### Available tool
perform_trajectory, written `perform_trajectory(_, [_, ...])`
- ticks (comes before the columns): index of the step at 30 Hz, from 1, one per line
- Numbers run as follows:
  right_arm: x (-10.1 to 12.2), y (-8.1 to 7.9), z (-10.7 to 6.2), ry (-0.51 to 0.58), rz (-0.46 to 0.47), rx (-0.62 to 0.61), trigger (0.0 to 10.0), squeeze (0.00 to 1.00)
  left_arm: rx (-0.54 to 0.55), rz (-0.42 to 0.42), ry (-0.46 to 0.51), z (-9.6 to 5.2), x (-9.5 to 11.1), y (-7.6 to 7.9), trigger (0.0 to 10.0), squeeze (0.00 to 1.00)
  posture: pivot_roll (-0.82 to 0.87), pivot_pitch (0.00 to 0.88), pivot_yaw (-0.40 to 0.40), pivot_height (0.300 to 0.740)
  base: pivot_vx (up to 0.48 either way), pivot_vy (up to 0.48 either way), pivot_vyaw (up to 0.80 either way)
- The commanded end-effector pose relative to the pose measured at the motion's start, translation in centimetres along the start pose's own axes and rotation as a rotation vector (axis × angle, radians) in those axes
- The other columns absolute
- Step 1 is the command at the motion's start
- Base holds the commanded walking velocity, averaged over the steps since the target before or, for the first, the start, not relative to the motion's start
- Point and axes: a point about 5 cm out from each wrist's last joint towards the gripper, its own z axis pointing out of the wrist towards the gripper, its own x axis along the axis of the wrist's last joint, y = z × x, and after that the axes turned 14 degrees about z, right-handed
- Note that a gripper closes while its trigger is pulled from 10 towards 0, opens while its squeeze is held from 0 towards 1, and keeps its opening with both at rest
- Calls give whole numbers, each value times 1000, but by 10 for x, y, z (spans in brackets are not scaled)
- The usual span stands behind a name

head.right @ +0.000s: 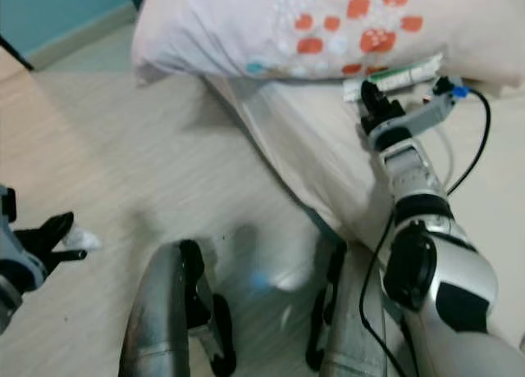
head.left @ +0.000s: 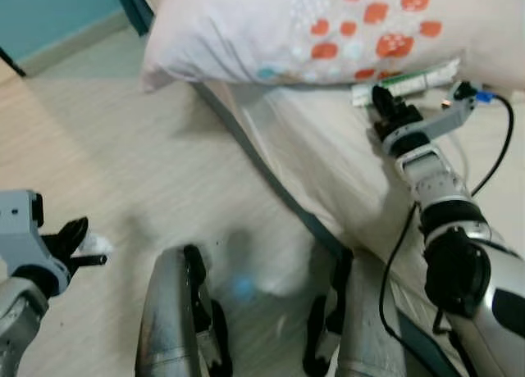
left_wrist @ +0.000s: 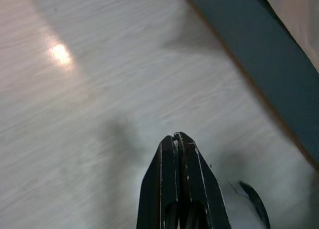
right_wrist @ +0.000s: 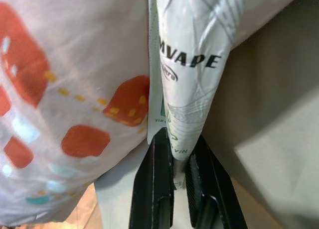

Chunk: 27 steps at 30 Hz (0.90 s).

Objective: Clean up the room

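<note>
Above the robot's legs (head.left: 176, 311) at 6 o'clock, the right gripper (right_wrist: 174, 159) at 2 o'clock is clamped on the end of a light, crinkly, slippery white packet (right_wrist: 187, 84) lying beside the pillow (head.left: 328, 24) on the bed (head.left: 328, 156), while the left gripper (left_wrist: 178, 144) at 8 o'clock hangs closed.

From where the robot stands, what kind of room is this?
Most likely a bedroom: a cream-sheeted bed with a white pillow with orange spots, pale wood-look floor and a teal wall.
</note>
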Motion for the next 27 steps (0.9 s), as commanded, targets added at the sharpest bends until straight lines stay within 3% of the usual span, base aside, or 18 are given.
perform_trajectory(1, [-1, 13, -10, -6, -10, -32, 0, 0, 10, -9, -45, -2, -14, 0, 10000, 0, 246, 460, 19, 480, 0, 0, 0])
perform_trajectory(3, [0, 14, -16, 2, -30, 9, 0, 0, 7, -21, -25, 4, -13, 3, 10000, 0, 233, 413, 13, 480, 0, 0, 0])
perform_trajectory(5, [-13, 15, -34, 10, -93, 49, 0, 0, 10, -49, 16, 27, -10, 8, 10000, 0, 198, 306, 2, 480, 0, 0, 0])
perform_trajectory(6, [-28, 12, -44, 1, -73, 74, 0, 0, 28, -57, 31, 41, -8, 8, 10000, 0, 174, 248, 6, 480, 0, 0, 0])
perform_trajectory(7, [-37, 10, -50, -6, -53, 88, 0, 0, 41, -59, 38, 50, -7, 8, 10000, 0, 174, 248, 6, 480, 0, 0, 0])
perform_trajectory(9, [-42, 8, -52, -11, -37, 97, 0, 0, 49, -59, 41, 55, -6, 7, 10000, 0, 174, 248, 6, 480, 0, 0, 0])
perform_trajectory(10, [-59, 8, -58, -72, -41, 106, 0, 0, 64, -62, 50, 64, -3, 6, 10000, 0, 140, 184, 16, 480, 0, 0, 0])
perform_trajectory(12, [-85, 7, -74, -169, -66, 124, 0, 0, 89, -87, 69, 76, 2, 3, 10000, 0, 123, 134, 24, 480, 0, 0, 0])
perform_trajectory(14, [-96, 7, -83, -203, -67, 135, 0, 0, 109, -92, 80, 86, 5, 2, 10000, 0, 111, 103, 24, 485, 0, 0, 0])
perform_trajectory(19, [-94, 3, -90, -174, -50, 110, 0, 0, 132, -91, 75, 99, 3, 5, 10000, 0, 94, 64, 23, 505, 0, 0, 0])
perform_trajectory(21, [-93, -1, -88, -169, -69, 108, 0, 0, 138, -99, 49, 106, -5, 11, 10000, 0, 88, 41, 21, 515, 0, 0, 0])
perform_trajectory(23, [-97, -4, -80, -199, -88, 126, 0, 0, 139, -79, -41, 110, -25, 20, 10000, 0, 83, 11, 12, 529, -234, 0, 0])
perform_trajectory(27, [-99, -5, -78, -214, -96, 130, 0, 0, 137, -73, -80, 111, -37, 24, 10000, 0, 83, 7, 10, 544, -469, 0, 0])
